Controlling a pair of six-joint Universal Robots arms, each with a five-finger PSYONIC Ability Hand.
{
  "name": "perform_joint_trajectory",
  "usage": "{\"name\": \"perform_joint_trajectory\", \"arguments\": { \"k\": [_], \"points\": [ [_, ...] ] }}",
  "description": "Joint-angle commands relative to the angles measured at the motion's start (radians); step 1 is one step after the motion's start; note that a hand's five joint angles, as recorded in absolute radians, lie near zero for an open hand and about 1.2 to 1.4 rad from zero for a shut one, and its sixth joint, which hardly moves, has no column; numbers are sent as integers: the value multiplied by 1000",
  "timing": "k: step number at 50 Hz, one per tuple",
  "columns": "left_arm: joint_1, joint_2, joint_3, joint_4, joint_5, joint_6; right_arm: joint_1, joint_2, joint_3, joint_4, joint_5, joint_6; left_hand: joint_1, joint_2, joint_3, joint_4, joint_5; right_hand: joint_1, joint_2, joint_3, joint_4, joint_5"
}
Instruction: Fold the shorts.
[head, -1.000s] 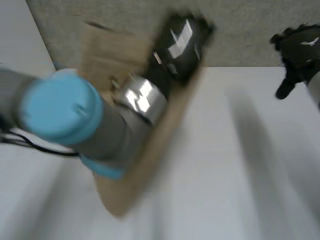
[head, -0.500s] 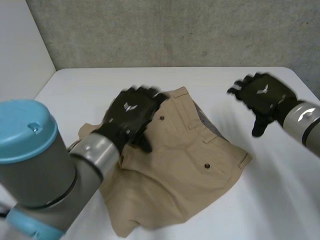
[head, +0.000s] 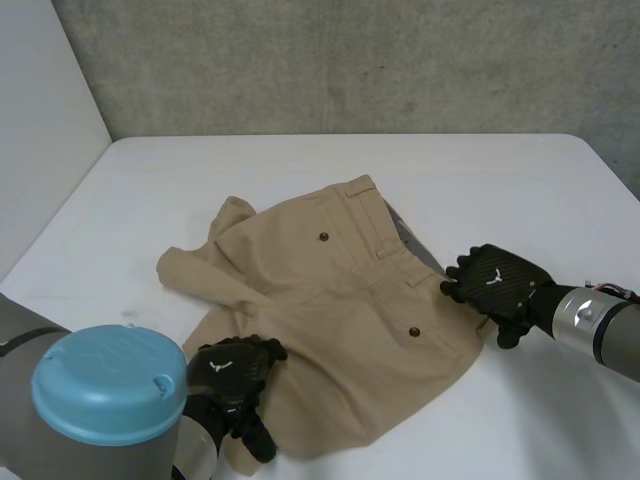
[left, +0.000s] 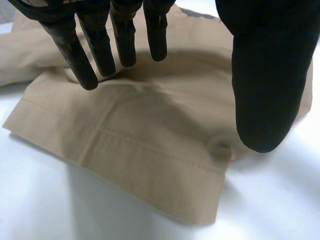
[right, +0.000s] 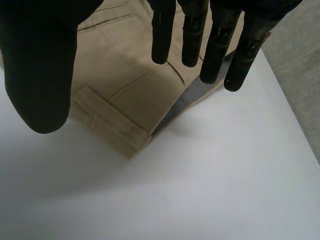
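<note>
We hold both hands open over the tan shorts (head: 340, 300).
Our left fingers (left: 82, 57) are straight and spread above a leg hem, gripping nothing. Our right fingers (right: 162, 35) are just as straight above the waistband corner. The left hand (head: 232, 372) is at the near leg, the right hand (head: 497, 283) at the waist end. The shorts lie rumpled on the white table (head: 520, 180).

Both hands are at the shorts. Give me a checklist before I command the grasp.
1. Left hand open over the leg hem: ok.
2. Right hand open over the waistband corner: ok.
3. Either hand pinching the shorts: not ok, not yet.
4. Flat lay: not ok, the far leg is rumpled.
5. All cloth on the table: ok.
</note>
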Motion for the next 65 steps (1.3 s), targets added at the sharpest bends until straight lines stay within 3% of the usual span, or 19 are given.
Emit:
{"name": "perform_joint_trajectory", "arguments": {
  "k": [1, 6, 11, 22, 26, 29, 31, 43, 51, 55, 59, 65],
  "points": [
    [-20, -35, -6, 9, -28, 7, 3, 47, -2, -66, 6, 6, 151, 137, 139, 136, 136, 285, 234, 227, 226, 242],
    [-21, -52, -6, 12, -66, 8, 4, 66, -10, -99, 6, 9, 210, 196, 197, 195, 195, 458, 407, 400, 399, 415],
    [-21, -66, -6, 26, -69, 10, 7, 79, -22, -112, 3, 23, 269, 254, 256, 253, 254, 1044, 992, 985, 984, 1001],
    [-21, -89, -10, 76, -77, 11, 13, 63, -22, -101, 12, 116, 374, 360, 362, 359, 359, 1045, 993, 986, 985, 1002],
    [-21, -104, -10, 102, -78, 11, 13, 43, -22, -101, 20, 162, 597, 583, 584, 582, 582, 1045, 993, 986, 985, 1002],
    [-21, -101, -13, 142, -81, 16, 13, 20, -14, -96, 29, 195, 978, 963, 965, 962, 962, 1045, 993, 986, 985, 1002],
    [-20, -93, -15, 150, -83, 27, 15, 9, -13, -89, 37, 216, 1073, 1058, 1060, 1057, 1057, 1045, 993, 986, 985, 1002],
    [-7, 163, 20, 90, -69, 235, 18, -138, -25, 123, 65, 359, 1073, 1058, 1060, 1057, 1058, 1045, 993, 986, 985, 1002],
    [-4, 404, 206, -48, -42, 255, 6, -417, -102, 206, 80, 546, 1073, 1058, 1060, 1057, 1058, 1045, 993, 986, 985, 1002],
    [0, 491, 333, -71, -6, 257, -16, -578, -198, 204, 72, 751, 1073, 1058, 1060, 1057, 1058, 1045, 993, 986, 985, 1002],
    [22, 523, 450, -91, 38, 257, -33, -655, -284, 197, 80, 894, 1073, 1058, 1060, 1057, 1058, 1045, 993, 986, 985, 1002],
    [101, 496, 500, -102, 116, 251, -45, -669, -326, 194, 81, 968, 1073, 1058, 1060, 1057, 1058, 1045, 993, 986, 985, 1002]
  ]
}}
